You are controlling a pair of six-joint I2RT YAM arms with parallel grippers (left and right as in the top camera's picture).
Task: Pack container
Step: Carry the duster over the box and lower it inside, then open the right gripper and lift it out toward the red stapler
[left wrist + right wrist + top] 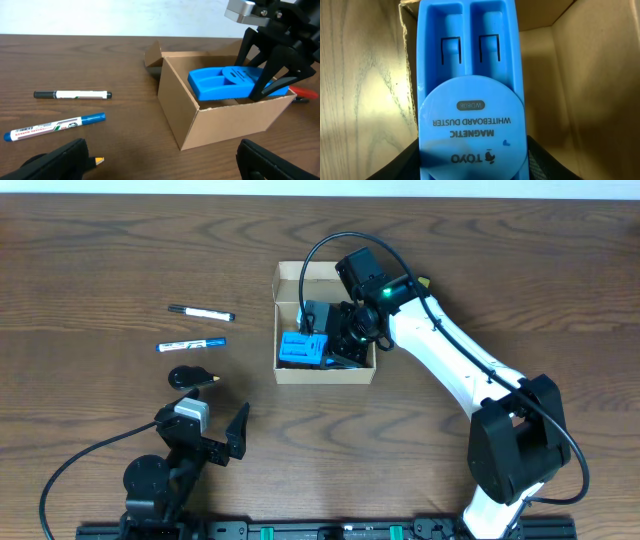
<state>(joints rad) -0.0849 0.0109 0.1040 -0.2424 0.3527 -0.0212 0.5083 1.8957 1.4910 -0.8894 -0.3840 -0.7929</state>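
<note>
The container, a tan cardboard box (pixel 326 376), stands open at mid-table; it also shows in the left wrist view (pixel 235 120) and the right wrist view (pixel 590 75). My right gripper (pixel 338 345) reaches into it from above. Its fingers are shut on the sides of a blue whiteboard duster (pixel 302 348), which is held at the box's open top. The duster fills the right wrist view (pixel 470 90) and shows in the left wrist view (pixel 227 82). My left gripper (pixel 203 427) is open and empty, well above the table near the front edge.
Left of the box lie a white marker with a black cap (pixel 200 312), a blue-capped marker (pixel 190 344) and a rounded black thing with a yellow tip (pixel 192 377), the last just ahead of my left gripper. A red object (pixel 305 93) shows beyond the box.
</note>
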